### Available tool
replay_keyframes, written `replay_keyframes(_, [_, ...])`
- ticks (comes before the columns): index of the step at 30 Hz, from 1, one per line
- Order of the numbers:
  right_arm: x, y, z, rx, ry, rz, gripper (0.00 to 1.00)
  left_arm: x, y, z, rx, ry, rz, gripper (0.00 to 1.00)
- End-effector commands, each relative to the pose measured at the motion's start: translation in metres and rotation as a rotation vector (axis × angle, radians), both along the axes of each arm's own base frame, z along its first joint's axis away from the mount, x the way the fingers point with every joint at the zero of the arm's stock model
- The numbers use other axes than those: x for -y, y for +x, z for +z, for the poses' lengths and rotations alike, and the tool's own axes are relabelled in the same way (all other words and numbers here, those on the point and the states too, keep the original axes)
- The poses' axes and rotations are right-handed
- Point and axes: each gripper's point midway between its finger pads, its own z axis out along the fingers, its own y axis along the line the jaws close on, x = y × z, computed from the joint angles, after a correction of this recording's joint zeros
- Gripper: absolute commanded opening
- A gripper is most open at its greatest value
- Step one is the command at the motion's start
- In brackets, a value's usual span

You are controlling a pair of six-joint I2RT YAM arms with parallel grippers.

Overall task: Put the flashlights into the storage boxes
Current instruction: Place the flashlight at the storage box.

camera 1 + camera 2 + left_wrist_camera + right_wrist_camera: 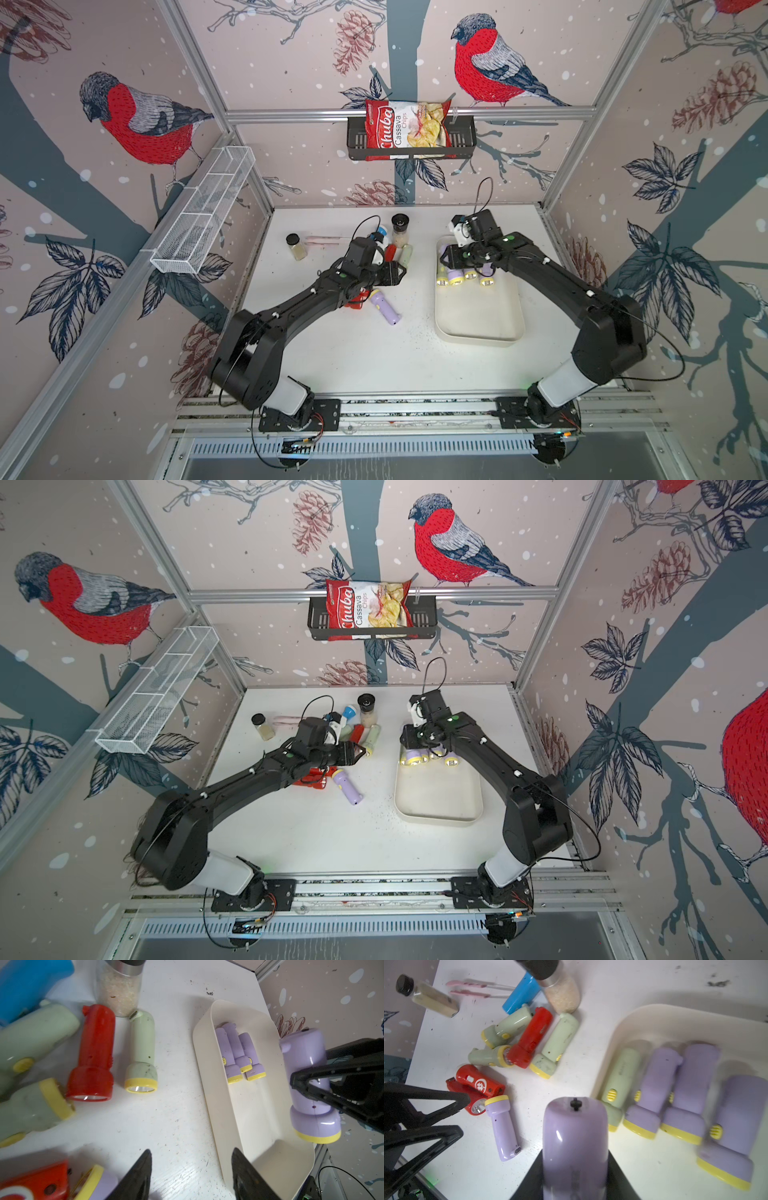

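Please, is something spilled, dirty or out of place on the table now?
Yes. Fine dark specks lie scattered on the white table beside the near end of the cream tray, like spilled crumbs. The pale green flashlight next to the red flashlight also carries dark smudges.

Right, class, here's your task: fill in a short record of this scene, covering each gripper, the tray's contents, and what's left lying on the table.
right gripper: shut on a lilac flashlight, raised over the tray
left gripper: open, empty, above the table beside the tray
in tray: four flashlights in a row, one pale green, three lilac
on table: about eight loose flashlights, blue, red, pale green, lilac
also on table: small jar, larger jar
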Motion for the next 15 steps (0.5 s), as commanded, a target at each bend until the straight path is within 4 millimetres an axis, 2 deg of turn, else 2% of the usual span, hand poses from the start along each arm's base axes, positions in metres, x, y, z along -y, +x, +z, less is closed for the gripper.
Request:
replay_keyframes(1, [0.028,0.004,0.002,-0.007,0.037,-0.074,0.31,0.021,0.009,0.008,0.038,0.007,-0.032,0.61])
replay_keyframes(5, [0.074,0.011,-0.003,-0.032,0.047,-0.182,0.31,0.049,0.015,0.006,0.031,0.018,-0.075,0.61])
replay_keyframes(8, [0.099,0.012,-0.008,-0.05,0.043,-0.235,0.31,0.066,0.018,0.002,0.021,0.022,-0.103,0.6])
replay_keyframes(15, [0.132,0.018,-0.022,-0.077,-0.009,-0.316,0.31,0.084,0.029,-0.002,0.011,0.026,-0.127,0.6])
